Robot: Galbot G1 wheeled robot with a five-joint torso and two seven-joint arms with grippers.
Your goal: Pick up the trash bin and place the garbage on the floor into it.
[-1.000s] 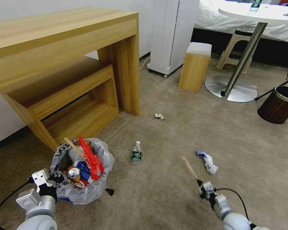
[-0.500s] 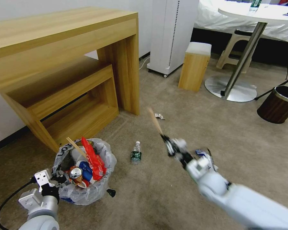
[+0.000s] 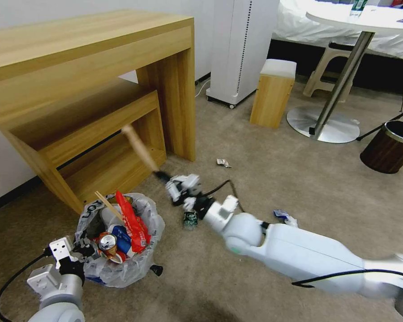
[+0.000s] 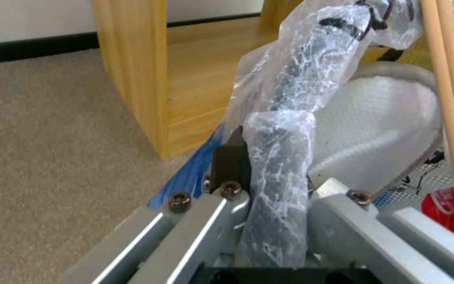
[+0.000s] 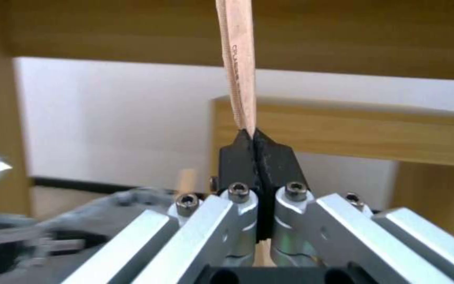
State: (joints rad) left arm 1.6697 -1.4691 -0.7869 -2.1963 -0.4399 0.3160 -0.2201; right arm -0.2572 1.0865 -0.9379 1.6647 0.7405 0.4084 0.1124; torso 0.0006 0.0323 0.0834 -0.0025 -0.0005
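The right claw (image 3: 162, 176), pressed together on one end of the light, stiff wooden stick (image 3: 138, 146), carries it just beyond the trash bin (image 3: 121, 241), whose soft, crinkly bag rim the left claw (image 3: 78, 248) pinches at near left.

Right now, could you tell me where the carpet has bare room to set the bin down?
Bare carpet lies between the wooden stool and the brown bin, and along the near edge. It is crowded around the trash bin, the right gripper and the bottle.

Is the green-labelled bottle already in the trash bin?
No, the bottle lies on the carpet beside the trash bin.
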